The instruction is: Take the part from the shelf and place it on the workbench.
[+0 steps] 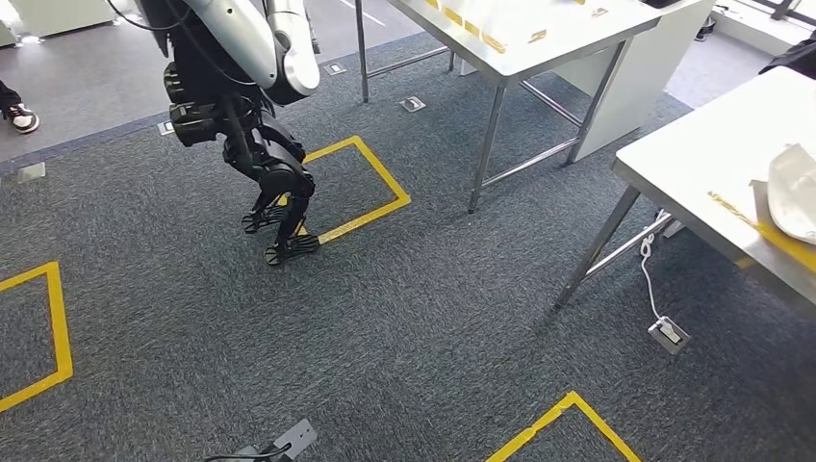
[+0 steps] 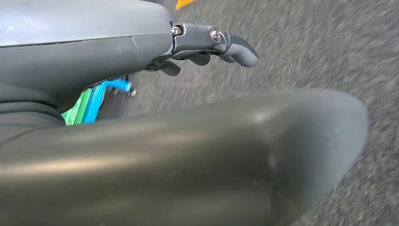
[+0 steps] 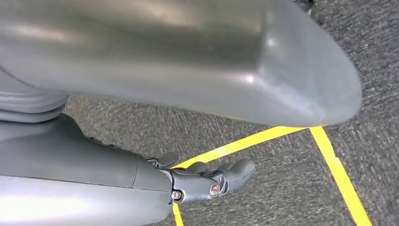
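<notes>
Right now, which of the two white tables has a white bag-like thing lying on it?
The nearer table at the right edge: a white crumpled thing lies on it. The farther table carries only small flat yellowish pieces.

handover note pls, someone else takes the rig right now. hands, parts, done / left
Left hand: hanging over grey carpet, fingers apart, holds nothing.
Right hand: same, open and empty above yellow floor tape.
Part: not picked up; neither hand carries it. A white object lies on the near table at the right; cannot tell whether it is a part.
Surroundings: head view looks down at the carpet, another dark-legged robot stands by a yellow marked box, a second steel table behind.
Done: nothing visible.
Left: reach the shelf, take the part, carry it to the workbench, set it down.
</notes>
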Robot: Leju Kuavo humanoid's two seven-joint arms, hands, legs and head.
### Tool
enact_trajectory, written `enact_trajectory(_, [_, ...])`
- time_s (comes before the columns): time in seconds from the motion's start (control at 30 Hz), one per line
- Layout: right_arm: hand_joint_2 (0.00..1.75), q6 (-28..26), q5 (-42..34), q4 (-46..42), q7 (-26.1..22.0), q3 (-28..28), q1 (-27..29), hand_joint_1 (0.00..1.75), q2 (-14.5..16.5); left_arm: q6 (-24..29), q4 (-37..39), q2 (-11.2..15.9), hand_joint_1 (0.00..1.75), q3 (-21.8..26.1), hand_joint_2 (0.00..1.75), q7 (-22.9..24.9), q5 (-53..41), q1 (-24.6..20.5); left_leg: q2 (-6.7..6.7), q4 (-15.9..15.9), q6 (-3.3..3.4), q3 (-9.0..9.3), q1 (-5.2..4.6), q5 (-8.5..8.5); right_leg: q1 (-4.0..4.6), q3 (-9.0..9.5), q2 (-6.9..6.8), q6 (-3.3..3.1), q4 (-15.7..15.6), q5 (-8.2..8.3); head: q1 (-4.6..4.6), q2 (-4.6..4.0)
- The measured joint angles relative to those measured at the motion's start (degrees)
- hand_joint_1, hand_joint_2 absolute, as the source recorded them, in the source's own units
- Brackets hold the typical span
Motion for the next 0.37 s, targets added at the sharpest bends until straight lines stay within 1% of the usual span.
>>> enact_trajectory(0.03, [0.0, 0.0, 0.07, 0.0, 0.05, 0.0, 0.0, 0.0, 0.0, 0.03, 0.03, -0.05, 0.0, 0.26, 0.0, 0.0, 0.29, 0.36, -0.74, 0.07, -0.02, 0.02, -0.05, 0.0, 0.04, 0.4, 0.19, -0.21, -1.44, 1.53, 0.01, 0.0])
enact_trajectory(0.07, [0.0, 0.0, 0.15, 0.0, 0.1, 0.0, -0.05, 0.0, -0.01, 0.08, 0.05, -0.08, 0.0, 0.52, 0.0, -0.03, 0.58, 0.66, -1.5, 0.15, -0.06, 0.05, -0.07, 0.02, 0.06, 1.89, 0.72, -0.49, -4.96, 3.83, 0.02, 0.0])
enact_trajectory(0.1, [0.0, 0.01, 0.24, 0.0, 0.16, 0.0, -0.13, 0.0, -0.04, 0.15, 0.08, -0.13, 0.0, 0.81, 0.0, -0.11, 0.87, 0.92, -2.22, 0.23, -0.17, 0.03, -0.04, 0.04, 0.03, 3.73, 1.94, -0.76, -9.01, 5.69, 0.04, 0.0])
enact_trajectory(0.13, [0.0, 0.02, 0.32, 0.0, 0.23, 0.0, -0.21, 0.0, -0.08, 0.23, 0.09, -0.17, 0.0, 1.09, 0.0, -0.21, 1.15, 1.1, -2.9, 0.32, -0.4, -0.04, -0.07, 0.06, 0.06, 5.25, 3.05, -0.94, -12.45, 6.99, 0.05, 0.0])
enact_trajectory(0.17, [0.0, 0.04, 0.36, 0.0, 0.31, 0.0, -0.31, 0.0, -0.11, 0.32, 0.1, -0.21, 0.0, 1.34, 0.0, -0.34, 1.4, 1.32, -3.47, 0.33, -0.71, -0.16, -0.05, 0.14, 0.13, 6.26, 3.85, -1.08, -14.68, 7.6, 0.07, 0.0])
enact_trajectory(0.2, [0.0, 0.06, 0.38, 0.0, 0.4, 0.0, -0.4, 0.0, -0.15, 0.4, 0.11, -0.24, 0.0, 1.59, 0.0, -0.46, 1.6, 1.61, -3.96, 0.25, -1.1, -0.28, 0.0, 0.24, 0.25, 6.56, 4.23, -1.2, -15.43, 7.51, 0.06, 0.0])
enact_trajectory(0.23, [0.0, 0.07, 0.4, 0.0, 0.49, 0.0, -0.47, 0.0, -0.15, 0.48, 0.13, -0.25, 0.0, 1.87, 0.0, -0.53, 1.8, 1.96, -4.44, 0.06, -1.56, -0.36, 0.05, 0.4, 0.42, 6.56, 3.77, -1.38, -15.56, 7.61, 0.05, 0.0])
enact_trajectory(0.27, [0.0, 0.07, 0.41, 0.0, 0.59, 0.0, -0.55, 0.0, -0.15, 0.53, 0.16, -0.25, 0.0, 2.12, 0.0, -0.57, 1.96, 2.37, -4.9, -0.18, -1.98, -0.47, 0.14, 0.59, 0.43, 6.64, 3.23, -1.7, -15.66, 7.76, 0.03, 0.0])
enact_trajectory(0.3, [0.0, 0.05, 0.42, 0.0, 0.68, 0.0, -0.62, 0.0, -0.15, 0.57, 0.2, -0.24, 0.0, 2.33, 0.0, -0.59, 2.08, 2.77, -4.47, 0.01, -2.28, -0.64, 0.15, 0.52, 0.38, 6.77, 2.68, -2.07, -15.93, 7.99, 0.02, 0.0])
enact_trajectory(0.33, [0.0, 0.03, 0.43, 0.0, 0.73, 0.0, -0.7, 0.0, -0.14, 0.6, 0.25, -0.23, 0.0, 2.52, 0.0, -0.59, 2.21, 3.07, -3.28, 0.91, -2.49, -1.13, 0.09, -0.04, 0.3, 6.91, 2.03, -2.44, -16.25, 8.21, -0.13, 0.0])
enact_trajectory(0.37, [0.0, 0.02, 0.42, 0.0, 0.76, 0.0, -0.75, 0.0, -0.14, 0.61, 0.28, -0.23, 0.0, 2.58, 0.0, -0.59, 2.28, 3.21, -2.66, 1.35, -2.58, -1.37, 0.03, -0.3, 0.19, 7.01, 1.69, -2.64, -16.47, 8.37, -0.19, 0.0])
